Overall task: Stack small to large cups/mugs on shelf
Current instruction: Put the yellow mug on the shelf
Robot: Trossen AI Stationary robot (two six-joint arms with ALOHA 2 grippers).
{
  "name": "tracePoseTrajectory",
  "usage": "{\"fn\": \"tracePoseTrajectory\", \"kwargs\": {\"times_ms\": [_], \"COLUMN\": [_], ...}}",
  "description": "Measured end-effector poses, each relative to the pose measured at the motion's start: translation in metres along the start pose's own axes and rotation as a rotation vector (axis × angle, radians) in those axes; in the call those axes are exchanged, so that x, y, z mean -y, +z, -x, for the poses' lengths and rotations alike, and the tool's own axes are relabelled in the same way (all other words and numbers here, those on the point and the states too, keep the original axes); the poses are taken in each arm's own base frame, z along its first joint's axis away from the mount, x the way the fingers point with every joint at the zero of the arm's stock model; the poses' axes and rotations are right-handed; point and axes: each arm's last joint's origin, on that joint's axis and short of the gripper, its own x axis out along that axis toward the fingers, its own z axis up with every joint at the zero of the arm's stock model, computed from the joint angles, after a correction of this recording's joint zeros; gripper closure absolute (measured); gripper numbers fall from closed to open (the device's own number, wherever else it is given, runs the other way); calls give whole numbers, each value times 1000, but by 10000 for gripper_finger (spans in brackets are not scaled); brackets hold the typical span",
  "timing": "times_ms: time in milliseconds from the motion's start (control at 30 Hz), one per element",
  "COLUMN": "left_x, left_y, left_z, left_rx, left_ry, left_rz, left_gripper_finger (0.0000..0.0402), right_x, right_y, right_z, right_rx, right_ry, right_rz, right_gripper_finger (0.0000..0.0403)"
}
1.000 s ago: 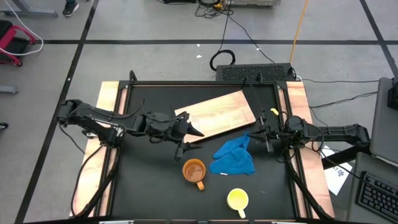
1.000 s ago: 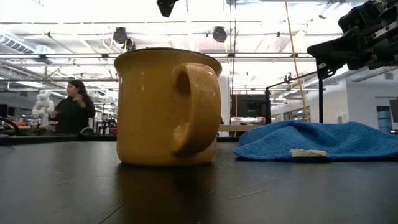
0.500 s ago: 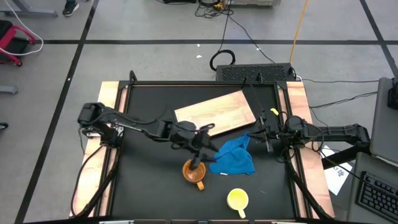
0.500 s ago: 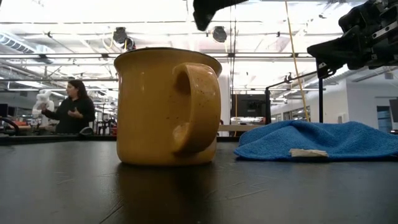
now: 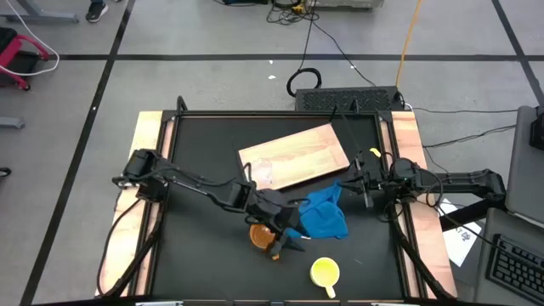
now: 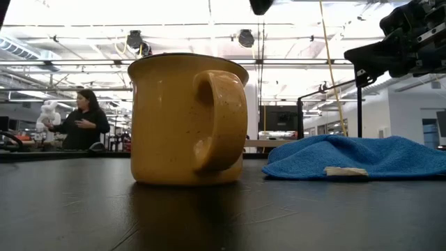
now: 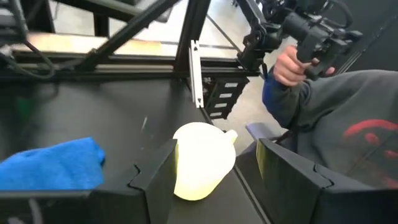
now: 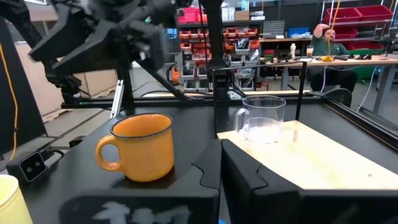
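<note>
Since the earlier frames the left arm has reached farther across the table, and the left gripper (image 5: pixel 285 238) now hangs over the orange mug (image 5: pixel 262 233), toward the yellow mug (image 5: pixel 325 272). Its fingers (image 7: pixel 155 177) stand apart, released, and hold nothing; between them the left wrist view shows the yellow mug.

The right gripper (image 5: pixel 364 184) has not moved. It waits near the right edge of the table (image 5: pixel 195 263), its fingers clenched on nothing.

The orange mug stands upright on the black top, just beside the blue cloth (image 5: pixel 321 214). The yellow mug stands apart, close to the front edge. The glass cup (image 5: pixel 260 170) stands on the shelf (image 5: pixel 306 151), near its left end; the rest of the board is bare. The front-left part of the table gives open room.

A small tag (image 6: pixel 345 171) lies on the cloth, but its writing cannot be read.
</note>
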Motion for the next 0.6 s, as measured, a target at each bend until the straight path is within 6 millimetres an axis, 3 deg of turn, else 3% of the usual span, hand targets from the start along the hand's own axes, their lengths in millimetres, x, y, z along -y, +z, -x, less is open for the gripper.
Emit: {"fn": "tracePoseTrajectory", "kwargs": {"times_ms": [333, 600], "left_x": [-6, -6], "left_y": [-3, 0], "left_z": [-37, -41], "left_rx": [-66, -142], "left_ry": [4, 45], "left_rz": [50, 64], "left_gripper_finger": [181, 181], "right_x": [0, 0], "right_y": [1, 0], "right_z": [0, 0], "right_rx": [7, 5], "right_ry": [0, 0], "right_rz": [1, 1], "right_gripper_finger": [403, 403]}}
